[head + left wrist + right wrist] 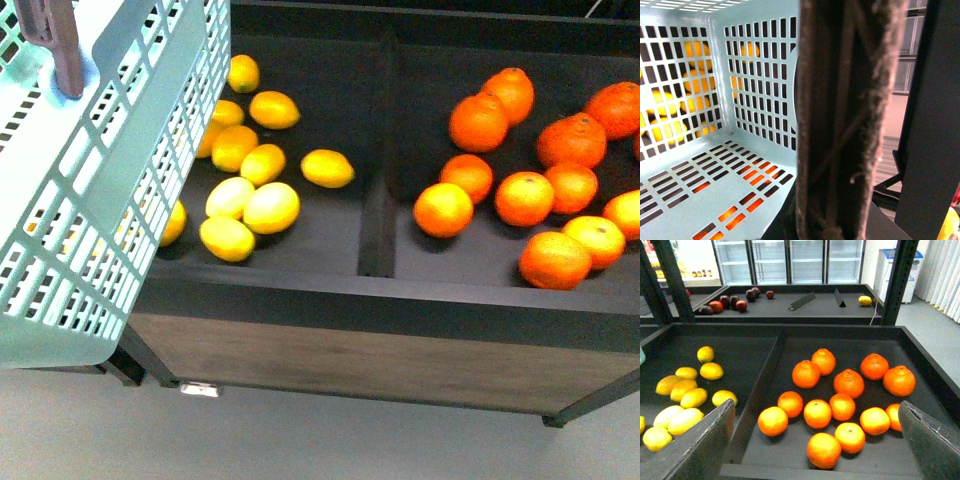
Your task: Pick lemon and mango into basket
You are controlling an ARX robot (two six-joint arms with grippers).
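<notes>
Over the left end of the dark display bin the basket hangs tilted. Its slotted wall covers that end of the lemon compartment and runs off the frame at top and left. One brown handle shows at its upper corner.

Bare floor lies between the lemons and the raised divider, with more bare floor along the front rim. Nine lemons lie in plain sight in the front view, all on the bin floor outside the basket. At least two more are half hidden behind the lattice. Further yellow shows through the slots in the left wrist view, too broken up to count.

Right of the divider the oranges are loosely spread, with gaps between them. The right wrist view shows thirteen, one partly behind a finger. The right gripper hangs over that compartment with its fingers spread wide, holding nothing.

A blurred dark brown band fills the middle of the left wrist view. The left gripper cannot be told apart from it, nor can I tell whether it is clamped. On the far shelf a lone yellow fruit is too small to identify.
</notes>
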